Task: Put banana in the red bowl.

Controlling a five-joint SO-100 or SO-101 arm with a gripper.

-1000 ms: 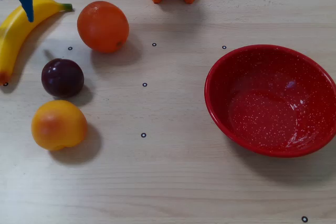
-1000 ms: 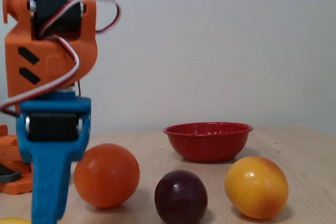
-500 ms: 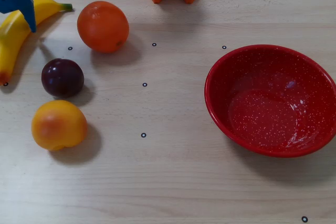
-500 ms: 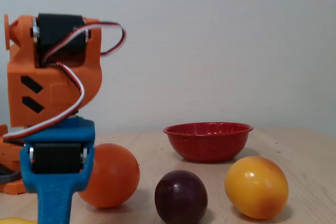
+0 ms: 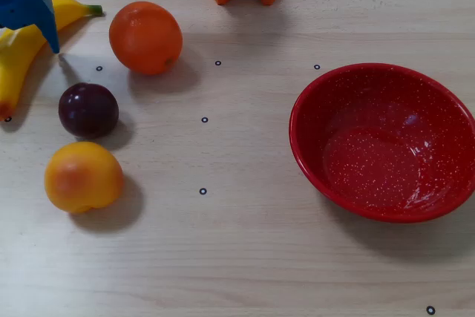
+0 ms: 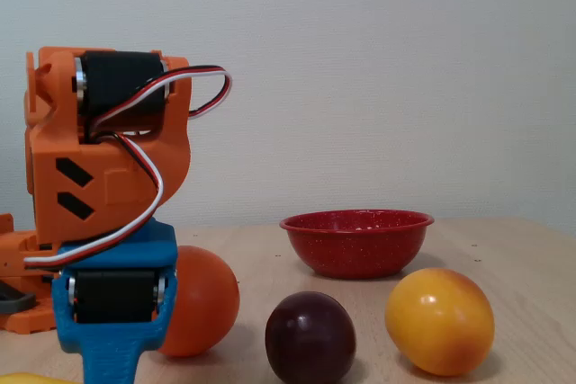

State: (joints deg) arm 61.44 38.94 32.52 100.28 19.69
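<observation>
pale wood-grain counter (image 5: pixel 245 243) with small black ring marks, plain white wall behind in the fixed view. banana (image 5: pixel 18 61) lies flat at the far left edge of the overhead view, long axis diagonal: green stem tip points up-right toward the orange, reddish end points down-left near the frame edge. glossy smooth yellow plastic look, gentle curve. in the fixed view only a sliver of yellow shows at the bottom left corner. blue tool (image 5: pixel 33 12) sits over the banana's upper part, covering its middle; only one pointed fingertip shows, in the overhead view just right of the banana's middle, so cannot tell how far open it is or whether it has hold of anything. orange arm body (image 6: pixel 103 168) with black servo and red-white wires above it. just right of the stem: round orange fruit (image 5: pixel 145 37); below it a dark purple plum (image 5: pixel 88 110), then a yellow-orange round fruit (image 5: pixel 83 177). red bowl (image 5: pixel 312 146), glossy with white speckles, stands well apart at right, empty. against the earlier frames the tool has shifted right and lower; banana, fruits and bowl unchanged.
</observation>
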